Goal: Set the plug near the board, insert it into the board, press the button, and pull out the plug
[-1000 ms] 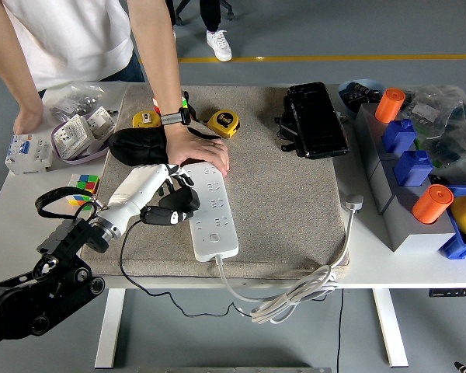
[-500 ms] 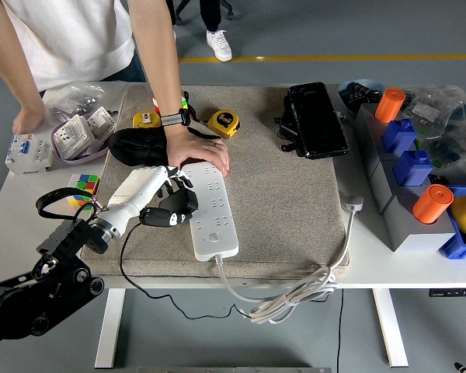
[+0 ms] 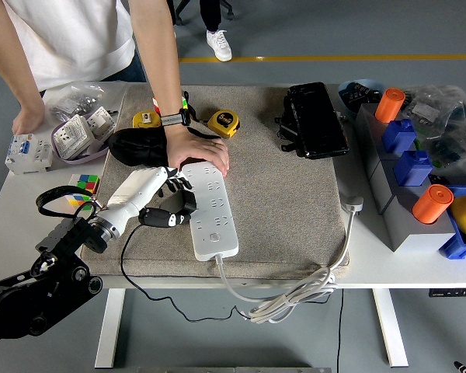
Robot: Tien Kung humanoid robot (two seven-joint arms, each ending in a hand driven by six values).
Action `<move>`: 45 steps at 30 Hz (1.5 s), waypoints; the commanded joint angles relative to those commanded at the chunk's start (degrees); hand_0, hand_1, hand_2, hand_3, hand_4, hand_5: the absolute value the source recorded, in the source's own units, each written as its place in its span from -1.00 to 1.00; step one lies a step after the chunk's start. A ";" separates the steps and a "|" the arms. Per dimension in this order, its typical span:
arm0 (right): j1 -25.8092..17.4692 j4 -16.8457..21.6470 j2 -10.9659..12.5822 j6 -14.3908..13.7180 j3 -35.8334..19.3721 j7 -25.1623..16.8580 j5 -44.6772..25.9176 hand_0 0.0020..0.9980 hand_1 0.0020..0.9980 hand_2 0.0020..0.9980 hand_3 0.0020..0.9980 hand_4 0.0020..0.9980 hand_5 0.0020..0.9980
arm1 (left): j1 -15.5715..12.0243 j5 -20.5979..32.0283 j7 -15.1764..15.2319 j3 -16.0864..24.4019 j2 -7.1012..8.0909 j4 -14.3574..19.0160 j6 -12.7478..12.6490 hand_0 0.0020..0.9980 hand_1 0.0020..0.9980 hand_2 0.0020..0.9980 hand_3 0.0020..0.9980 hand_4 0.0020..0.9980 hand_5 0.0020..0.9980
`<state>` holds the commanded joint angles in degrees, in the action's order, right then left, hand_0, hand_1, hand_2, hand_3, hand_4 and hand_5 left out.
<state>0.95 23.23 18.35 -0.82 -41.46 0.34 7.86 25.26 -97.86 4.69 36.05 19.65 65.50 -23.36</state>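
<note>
A white power strip (image 3: 212,208) lies lengthwise on the grey mat (image 3: 279,202). A person's hand (image 3: 197,151) presses down on its far end. My left hand (image 3: 173,203), black fingers on a white forearm, sits at the strip's left edge. Its fingers are curled on a black plug (image 3: 158,218), which hangs just left of the strip and clear of its sockets. The plug's thin black cable (image 3: 124,260) drops over the table's near edge. The strip's button is visible near its near end.
Two yellow tape measures (image 3: 224,122) and a black pouch (image 3: 132,146) lie behind the strip, a black case (image 3: 314,120) farther right. A colour cube (image 3: 84,186) and a bowl of sockets (image 3: 80,136) are at left. Grey boxes (image 3: 400,186) fill the right. The strip's white cord (image 3: 295,295) loops off the front edge.
My left hand has stayed almost where it was, keeping the plug by the strip's left edge. The person's hand stays on the strip.
</note>
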 joint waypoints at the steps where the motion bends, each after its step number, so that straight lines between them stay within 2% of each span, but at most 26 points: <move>1: 0.00 0.01 0.00 0.00 -0.01 -0.01 -0.01 0.26 0.37 0.39 0.16 0.72 0.02 | -0.07 0.16 -0.01 0.08 0.03 0.03 0.12 -0.22 0.18 0.20 0.21 1.00 -0.74; 4: -0.03 0.00 -0.02 0.02 0.07 -0.01 -0.05 0.26 0.37 0.39 0.16 0.72 0.02 | -0.36 0.60 0.13 0.34 0.19 0.31 0.33 -0.22 0.18 0.20 0.21 1.00 -0.74; 5: -0.05 0.01 -0.02 0.03 0.09 -0.01 -0.04 0.27 0.37 0.39 0.16 0.72 0.01 | -0.41 0.76 0.21 0.39 0.24 0.39 0.35 -0.04 0.34 0.43 0.42 1.00 -0.53; 10: 0.02 0.03 0.01 0.09 0.05 -0.05 -0.03 0.27 0.37 0.39 0.16 0.72 0.01 | -0.73 1.29 0.54 0.96 0.34 0.67 0.11 -0.04 0.34 0.43 0.42 1.00 -0.53; 11: 0.03 0.04 0.03 0.10 0.00 -0.05 0.01 0.26 0.37 0.39 0.16 0.72 0.01 | -1.09 1.63 0.81 1.36 0.45 1.08 -0.25 0.10 0.42 0.57 0.54 1.00 -0.40; 13: 0.05 0.05 0.06 0.08 -0.07 -0.07 0.04 0.26 0.37 0.39 0.16 0.72 0.01 | -1.57 2.23 1.21 1.84 0.61 1.66 -0.83 0.10 0.42 0.57 0.54 1.00 -0.40; 16: -0.02 0.03 0.12 0.11 -0.20 -0.09 0.06 0.26 0.37 0.39 0.16 0.72 0.01 | -3.27 4.67 3.25 3.11 1.40 3.81 -3.08 0.10 0.42 0.57 0.54 1.00 -0.40; 17: -0.04 0.00 0.13 0.13 -0.17 -0.08 0.04 0.27 0.37 0.39 0.16 0.72 0.01 | -3.78 5.46 4.07 3.45 1.60 4.39 -3.83 0.21 0.44 0.57 0.51 1.00 0.02; 19: -0.08 -0.04 0.16 0.15 -0.18 -0.08 0.07 0.27 0.37 0.39 0.16 0.72 0.01 | -5.50 7.63 6.42 4.70 2.09 6.07 -5.99 0.21 0.44 0.57 0.51 1.00 0.02; 22: -0.13 -0.04 0.14 0.17 -0.29 -0.11 0.11 0.27 0.37 0.39 0.16 0.72 0.01 | -7.99 8.49 7.01 6.14 2.66 8.09 -7.56 0.21 0.44 0.57 0.51 1.00 0.02; 23: -0.14 -0.04 0.14 0.17 -0.31 -0.11 0.14 0.27 0.37 0.39 0.16 0.72 0.01 | -8.47 8.57 6.94 6.33 2.77 8.43 -7.68 0.27 0.45 0.49 0.44 0.87 -0.03; 27: -0.21 -0.07 0.13 0.17 -0.50 -0.19 0.17 0.27 0.37 0.39 0.16 0.72 0.01 | -10.66 8.17 7.07 6.30 3.25 9.55 -6.86 0.27 0.45 0.49 0.44 0.87 -0.03; 28: -0.19 -0.06 0.13 0.17 -0.52 -0.20 0.19 0.27 0.37 0.39 0.16 0.72 0.01 | -10.85 8.17 7.28 6.21 3.31 9.63 -6.71 0.27 0.45 0.49 0.44 0.87 -0.03; 29: -0.15 -0.06 0.15 0.17 -0.56 -0.21 0.20 0.27 0.37 0.38 0.16 0.72 0.01 | -10.96 7.93 7.26 6.02 3.33 9.61 -6.54 0.30 0.44 0.47 0.31 0.79 -0.05; 45: -0.08 -0.06 0.19 0.06 -0.46 -0.40 -0.01 0.26 0.37 0.38 0.16 0.72 0.00 | -9.86 7.52 5.08 3.15 3.36 9.33 -3.83 0.28 0.42 0.46 0.27 0.71 -0.06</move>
<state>0.87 23.16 18.54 -0.76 -41.92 -0.07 7.85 15.40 -90.34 9.77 39.20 23.01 74.83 -27.19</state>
